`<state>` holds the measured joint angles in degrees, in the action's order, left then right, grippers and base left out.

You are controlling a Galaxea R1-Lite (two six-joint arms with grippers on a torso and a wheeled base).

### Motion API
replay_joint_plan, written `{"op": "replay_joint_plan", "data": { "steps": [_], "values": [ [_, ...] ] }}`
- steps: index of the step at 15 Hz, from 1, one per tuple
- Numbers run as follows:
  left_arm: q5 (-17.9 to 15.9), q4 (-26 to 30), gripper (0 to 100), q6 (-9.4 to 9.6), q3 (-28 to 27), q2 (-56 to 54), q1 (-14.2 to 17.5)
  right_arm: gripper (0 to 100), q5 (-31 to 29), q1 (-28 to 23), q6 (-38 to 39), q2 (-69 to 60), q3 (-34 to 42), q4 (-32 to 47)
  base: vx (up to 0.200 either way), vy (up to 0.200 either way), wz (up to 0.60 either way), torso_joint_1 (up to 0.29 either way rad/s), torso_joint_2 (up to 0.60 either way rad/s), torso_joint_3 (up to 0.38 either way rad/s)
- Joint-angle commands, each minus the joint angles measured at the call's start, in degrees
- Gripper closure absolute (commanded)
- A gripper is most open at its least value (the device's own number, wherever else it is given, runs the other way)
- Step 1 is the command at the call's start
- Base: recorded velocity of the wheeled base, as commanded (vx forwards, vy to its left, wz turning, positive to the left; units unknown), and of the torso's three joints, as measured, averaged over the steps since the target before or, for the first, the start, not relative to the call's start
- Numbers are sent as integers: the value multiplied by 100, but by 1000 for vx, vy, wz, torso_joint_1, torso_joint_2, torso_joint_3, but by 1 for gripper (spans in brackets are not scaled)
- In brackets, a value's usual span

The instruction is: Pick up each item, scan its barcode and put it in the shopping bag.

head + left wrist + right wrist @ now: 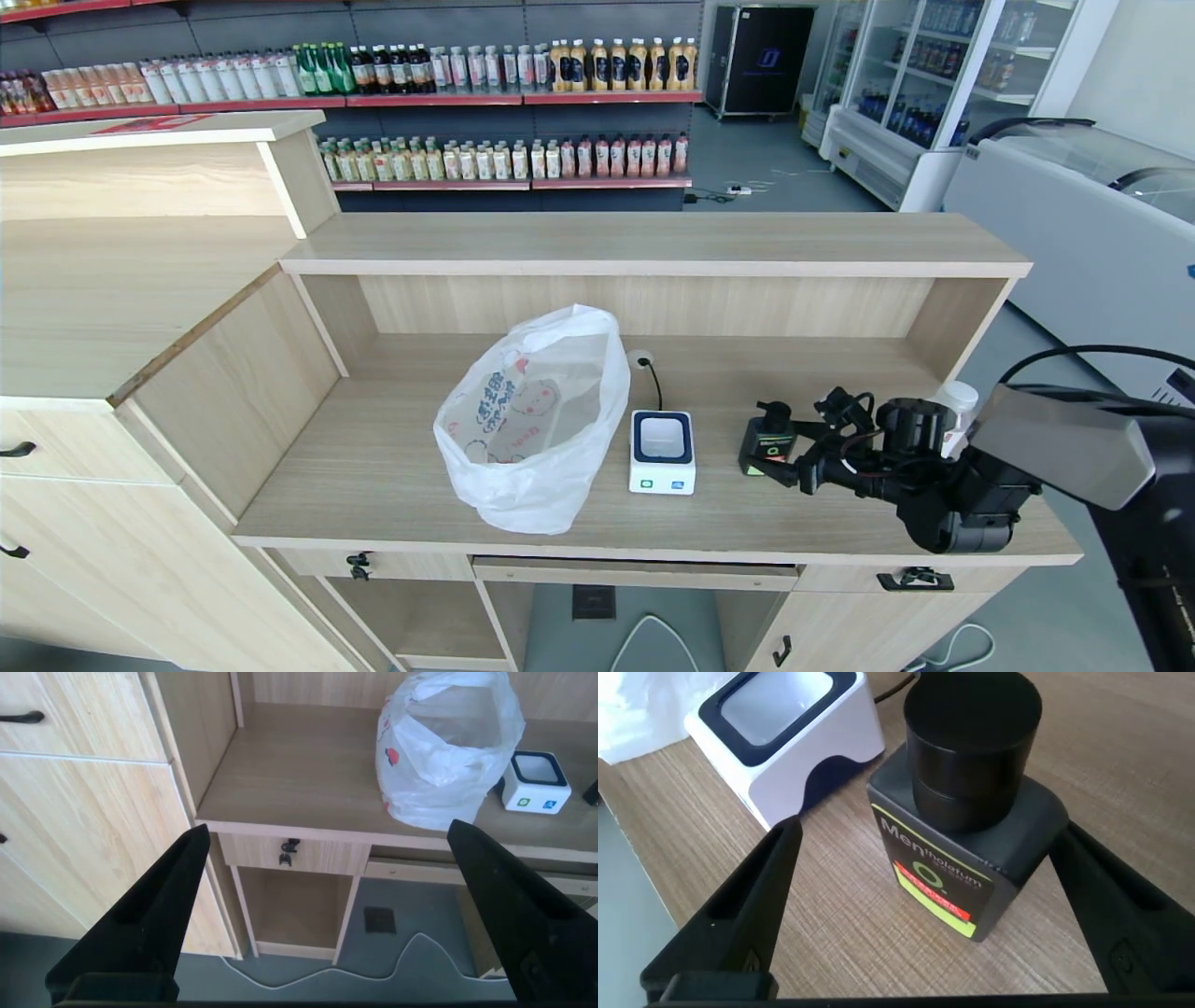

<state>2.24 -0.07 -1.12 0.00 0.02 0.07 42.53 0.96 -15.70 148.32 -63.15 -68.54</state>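
Note:
A black, square-shouldered bottle (767,441) with a round black cap and a green-and-red label stands upright on the wooden counter (373,467), right of the white barcode scanner (662,451). My right gripper (798,448) is open, with one finger on each side of the bottle (971,849) and a gap to the left finger only. The white plastic shopping bag (532,420) stands open-mouthed left of the scanner. My left gripper (327,833) hangs open with nothing in it, high in front of the counter's left end, looking toward the bag (448,747).
A white-capped bottle (957,399) stands behind my right arm near the counter's right wall. A raised shelf (653,243) runs along the back of the counter. The scanner's cable (653,378) runs to the back. Drawers (290,851) sit under the front edge.

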Motion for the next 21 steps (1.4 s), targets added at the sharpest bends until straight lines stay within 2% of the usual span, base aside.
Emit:
{"op": "replay_joint_plan", "data": {
  "steps": [1, 10, 14, 15, 19, 21],
  "values": [
    [4, 7, 0, -2, 0, -2, 1, 0, 1, 53, 6, 162, -172, 7, 0, 0, 0, 0, 0, 0],
    [4, 7, 0, -2, 0, -2, 1, 0, 9, 299, 58, 619, -813, 68, 0, 0, 0, 0, 0, 0],
    [4, -1, 0, -2, 0, -2, 1, 0, 9, 370, 32, 663, -769, 16, 0, 0, 0, 0, 0, 0],
    [4, -1, 0, -2, 0, -2, 1, 100, 1, 370, 32, 645, -787, 7, 0, 0, 0, 0, 0, 0],
    [4, -1, 0, -2, 0, -2, 1, 100, -26, 308, -21, 540, -752, -11, 0, 0, 0, 0, 0, 0],
    [4, -1, 0, -2, 0, -2, 1, 100, -43, 238, -293, 382, -664, -11, 0, 0, 0, 0, 0, 0]
  ]
}}
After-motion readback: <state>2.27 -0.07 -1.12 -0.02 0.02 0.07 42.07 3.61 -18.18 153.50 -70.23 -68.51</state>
